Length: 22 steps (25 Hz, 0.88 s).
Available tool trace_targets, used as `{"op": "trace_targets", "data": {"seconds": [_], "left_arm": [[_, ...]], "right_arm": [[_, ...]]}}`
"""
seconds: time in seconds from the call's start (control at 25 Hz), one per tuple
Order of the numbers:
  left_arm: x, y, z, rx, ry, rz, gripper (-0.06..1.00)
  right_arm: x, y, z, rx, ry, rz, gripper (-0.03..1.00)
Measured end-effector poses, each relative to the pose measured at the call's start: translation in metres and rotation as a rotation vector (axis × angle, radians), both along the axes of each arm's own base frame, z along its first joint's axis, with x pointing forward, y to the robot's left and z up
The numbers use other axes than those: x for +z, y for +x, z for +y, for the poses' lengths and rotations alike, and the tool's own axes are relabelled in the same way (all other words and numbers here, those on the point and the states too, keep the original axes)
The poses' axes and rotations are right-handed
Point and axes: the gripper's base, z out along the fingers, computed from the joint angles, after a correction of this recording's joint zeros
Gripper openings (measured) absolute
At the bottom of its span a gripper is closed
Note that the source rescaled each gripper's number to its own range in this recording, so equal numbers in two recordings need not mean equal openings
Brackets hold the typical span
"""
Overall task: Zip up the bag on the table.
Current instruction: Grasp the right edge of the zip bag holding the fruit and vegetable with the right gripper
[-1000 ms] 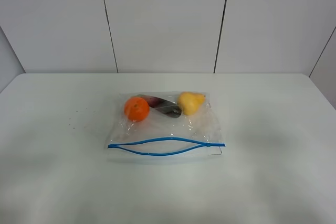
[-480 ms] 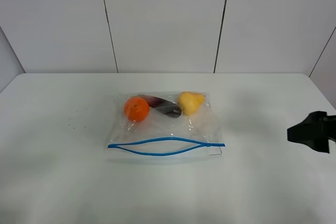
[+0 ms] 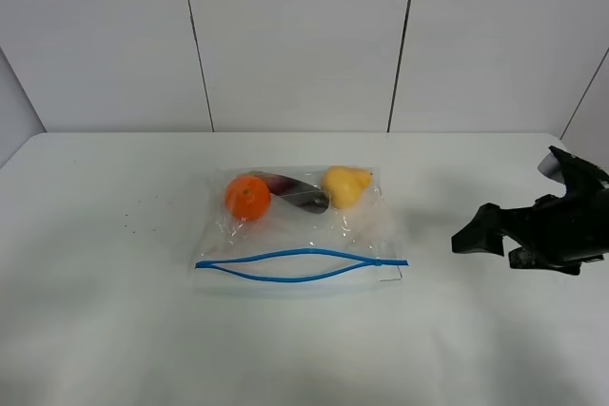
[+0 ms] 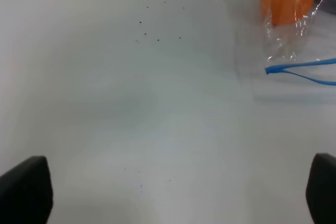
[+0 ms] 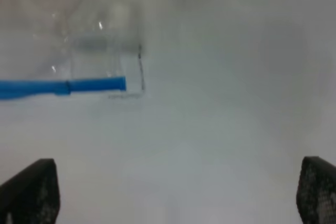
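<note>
The bag [image 3: 314, 225] lies flat in the middle of the table [image 3: 114, 330], with the fruit at its far side. The blue zipper strip [image 3: 301, 266] runs along its near edge and gapes in the middle, so the bag is not yet closed. The right gripper [image 3: 476, 235] hovers to the right of the bag, apart from it, jaws wide open and empty. The left gripper [image 4: 173, 190] shows only in its wrist view, also wide open with nothing in it, left of the bag. I judge the step is the approach. To do it well, one gripper should pin one end of the strip while the other presses along it slowly, so the light bag does not slide.
</note>
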Motion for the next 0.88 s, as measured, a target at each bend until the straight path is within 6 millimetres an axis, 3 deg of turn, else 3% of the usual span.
{"op": "trace_targets", "data": {"seconds": [0.16,0.36,0.68,0.88], "left_arm": [[0.0,0.0,0.0,0.0,0.0,0.0,1.0],[0.0,0.0,0.0,0.0,0.0,0.0,1.0],[0.0,0.0,0.0,0.0,0.0,0.0,1.0],[0.0,0.0,0.0,0.0,0.0,0.0,1.0]], "right_arm": [[-0.014,0.033,-0.012,0.129,0.274,-0.039,1.0],[-0.053,0.065,-0.019,0.217,0.499,0.032,1.0],[-0.092,0.097,-0.026,0.245,0.559,0.068,1.0],[-0.106,0.109,-0.007,0.303,0.557,0.095,1.0]]}}
